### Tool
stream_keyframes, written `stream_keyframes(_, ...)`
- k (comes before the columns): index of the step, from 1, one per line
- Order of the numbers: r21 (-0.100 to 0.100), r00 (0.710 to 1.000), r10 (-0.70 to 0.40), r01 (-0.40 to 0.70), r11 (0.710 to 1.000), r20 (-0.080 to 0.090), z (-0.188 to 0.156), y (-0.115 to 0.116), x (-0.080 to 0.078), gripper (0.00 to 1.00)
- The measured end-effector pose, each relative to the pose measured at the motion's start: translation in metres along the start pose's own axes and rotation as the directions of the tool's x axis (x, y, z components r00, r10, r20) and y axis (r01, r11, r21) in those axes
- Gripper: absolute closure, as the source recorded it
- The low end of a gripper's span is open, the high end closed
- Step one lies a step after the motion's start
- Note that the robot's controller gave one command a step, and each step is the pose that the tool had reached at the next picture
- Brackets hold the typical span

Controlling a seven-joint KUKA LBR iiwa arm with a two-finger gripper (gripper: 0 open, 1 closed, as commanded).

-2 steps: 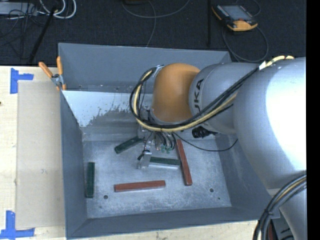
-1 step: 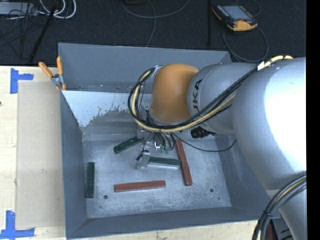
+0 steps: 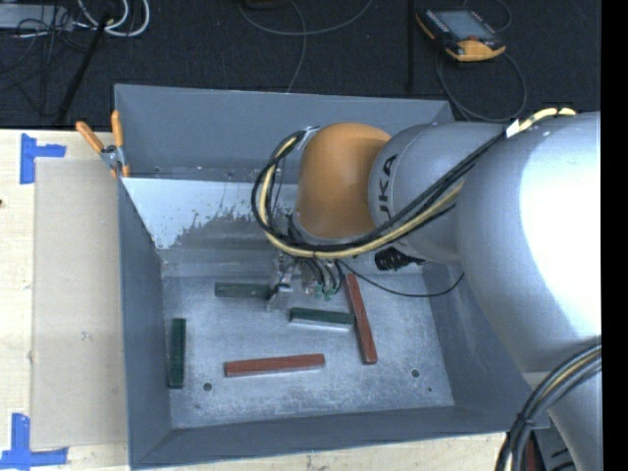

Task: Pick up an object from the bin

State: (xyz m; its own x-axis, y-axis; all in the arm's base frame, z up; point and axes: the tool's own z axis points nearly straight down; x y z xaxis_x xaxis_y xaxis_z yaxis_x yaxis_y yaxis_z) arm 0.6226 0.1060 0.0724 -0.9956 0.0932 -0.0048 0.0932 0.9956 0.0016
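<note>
Pincer [image 3: 287, 285]: hovering low at the right end of a dark green bar [image 3: 238, 289]; open or closed, cannot tell.
Done: nothing is being lifted.
Left: gripping, raising.

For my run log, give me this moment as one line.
gripper low in bin | nearest: dark bar on its view-left, green bar just in front | holding: cannot tell

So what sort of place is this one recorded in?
Probably a robotics lab's bin-picking cell: a KUKA arm over a grey metal bin of loose bars, with cables and an orange handheld unit on the dark floor behind.
</note>
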Motion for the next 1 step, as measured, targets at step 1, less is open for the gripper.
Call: stream_keyframes(1, 0.001, 1.0, 0.0, 0.0, 1.0, -0.004, 0.0022, 0.0001, 0.0015, 0.0)
